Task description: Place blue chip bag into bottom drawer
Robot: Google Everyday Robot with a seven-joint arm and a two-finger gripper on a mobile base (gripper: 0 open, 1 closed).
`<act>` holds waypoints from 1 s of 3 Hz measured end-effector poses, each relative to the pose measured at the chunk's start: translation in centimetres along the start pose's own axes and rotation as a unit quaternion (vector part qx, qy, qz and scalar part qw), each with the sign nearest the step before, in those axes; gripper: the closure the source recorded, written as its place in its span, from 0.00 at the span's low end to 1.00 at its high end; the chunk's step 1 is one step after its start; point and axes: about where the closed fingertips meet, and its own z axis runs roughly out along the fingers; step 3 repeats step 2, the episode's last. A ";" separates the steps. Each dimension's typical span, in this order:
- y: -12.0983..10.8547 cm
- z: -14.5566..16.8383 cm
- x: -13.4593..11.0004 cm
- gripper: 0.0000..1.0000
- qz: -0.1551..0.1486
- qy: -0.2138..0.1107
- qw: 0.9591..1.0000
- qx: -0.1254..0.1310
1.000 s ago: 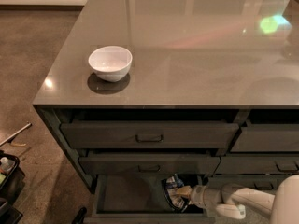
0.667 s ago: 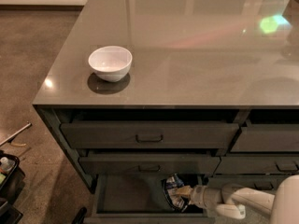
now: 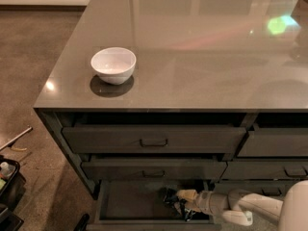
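Placement stage, seen from above the table. Bottom drawer stands pulled out beneath the middle drawer and the top drawer, and its flat dark floor is bare on the left. Robot's hand sits low inside the drawer's right half, carried on a pale arm that enters from the right. Blue chip bag lies at the tip of the hand, inside the drawer and apparently on or just above its floor; the dim interior leaves contact with the floor uncertain. Whether the hand grips the bag or has released it cannot be told from this view. White bowl rests on the table, well apart from the action.

Risks, judged from this arrangement:
- **Dragging the bag out:** if the hand withdraws while snagged on the foil, the bag would come back out with it.
- **Catching on closing:** if the bag is left leaning on the drawer's wall or front rim, the crumpled foil may stand proud and catch under the middle drawer.
- **Striking the middle drawer:** a rising withdrawal could hit the overhanging front of the middle drawer, since the arm lies close beneath it.
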 end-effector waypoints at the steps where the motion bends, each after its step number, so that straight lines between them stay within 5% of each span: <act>1: 0.0 0.0 0.0 0.00 0.000 0.000 1.000 0.000; 3: 0.0 0.0 0.0 0.00 0.000 0.000 1.000 0.000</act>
